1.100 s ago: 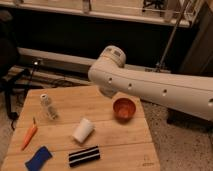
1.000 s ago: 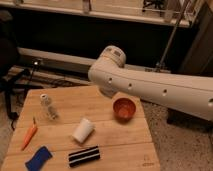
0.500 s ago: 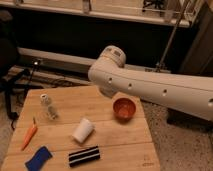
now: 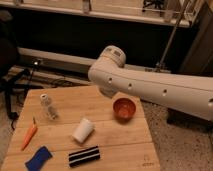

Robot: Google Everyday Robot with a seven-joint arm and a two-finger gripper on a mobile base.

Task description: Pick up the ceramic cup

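Note:
The white ceramic cup (image 4: 83, 130) lies tilted on its side near the middle of the wooden table (image 4: 125, 142). The orange-brown bowl (image 4: 124, 108) stands to its right. A small clear bottle with a white cap (image 4: 48, 106) stands to its left. My white arm (image 4: 150, 87) reaches in from the right, above the back of the table, its elbow over the far edge. The gripper itself is hidden behind the arm and does not show.
An orange carrot-like object (image 4: 29, 136) lies at the left edge. A blue sponge (image 4: 38, 158) and a black-and-white striped object (image 4: 84, 155) lie at the front. A dark wall with a white ledge and cables runs behind the table.

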